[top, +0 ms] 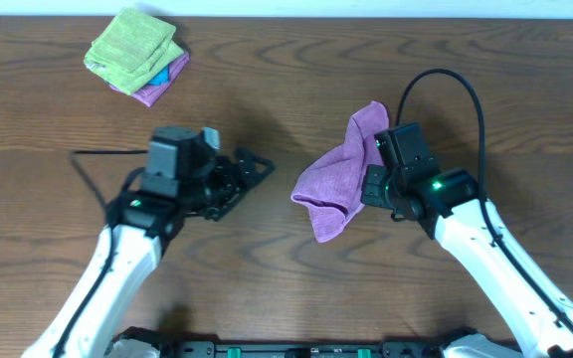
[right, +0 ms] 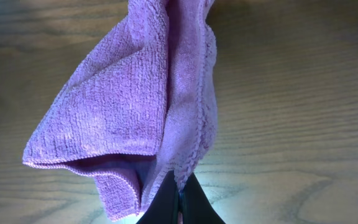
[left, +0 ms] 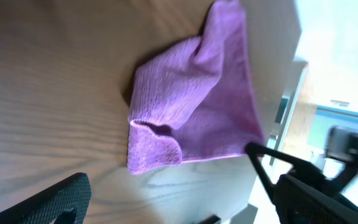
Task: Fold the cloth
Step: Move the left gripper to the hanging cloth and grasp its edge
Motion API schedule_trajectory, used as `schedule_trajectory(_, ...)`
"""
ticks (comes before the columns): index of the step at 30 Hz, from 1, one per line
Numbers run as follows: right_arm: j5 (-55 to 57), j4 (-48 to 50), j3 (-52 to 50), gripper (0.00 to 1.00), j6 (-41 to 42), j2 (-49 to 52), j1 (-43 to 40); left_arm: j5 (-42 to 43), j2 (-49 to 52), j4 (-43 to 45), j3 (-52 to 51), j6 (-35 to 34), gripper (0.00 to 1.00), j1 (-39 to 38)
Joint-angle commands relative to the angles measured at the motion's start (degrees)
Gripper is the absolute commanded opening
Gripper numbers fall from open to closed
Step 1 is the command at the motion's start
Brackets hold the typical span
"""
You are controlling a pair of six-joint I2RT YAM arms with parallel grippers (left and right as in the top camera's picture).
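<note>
- The cloth [top: 338, 177], a small lilac terry washcloth, is held up right of the centre of the wooden table [top: 286, 298]. It is rumpled and partly doubled over, not laid flat.
- In the overhead view its long axis runs on a diagonal. A narrow end points to the far side and slightly right, and a broader, folded end points to the near side and slightly left.
- The right gripper [right: 179, 202] is clenched on the cloth's right-hand edge, with the fabric fanning out away from its fingers. This pinch is probably there so that the edge can be carried across for the fold.
- The rest of the cloth appears to hang mostly clear of the wood, with a loose flap curled under at the near end.
- The left gripper [top: 247, 184] is released, its jaws spread wide. It points toward the cloth from the left but stands apart from it and holds nothing. It seems placed to pin or catch the free side.
- Well away, at the far left corner, lies a small stack: a light-green cloth [top: 132, 45] on top of a pinker purple cloth [top: 157, 89].
</note>
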Motion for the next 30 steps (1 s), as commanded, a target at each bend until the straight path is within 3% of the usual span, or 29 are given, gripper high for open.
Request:
schedule_trajectory(1, 1.01, -0.09, 0.26, 0.02, 0.94, -0.26, 0.11, 0.9, 4.7, 2.6, 0.9, -5.29, 0.95, -3.48)
schedule_trajectory(16, 0.87, -0.48, 0.26, 0.02, 0.96, -0.26, 0.11, -1.27, 19.45, 16.37, 0.94, -24.94, 0.96, -15.06)
schedule_trajectory(30, 0.79, -0.46, 0.26, 0.01, 0.96, -0.26, 0.11, -3.06, 26.84, 25.16, 0.98, -30.05, 1.0, -17.68)
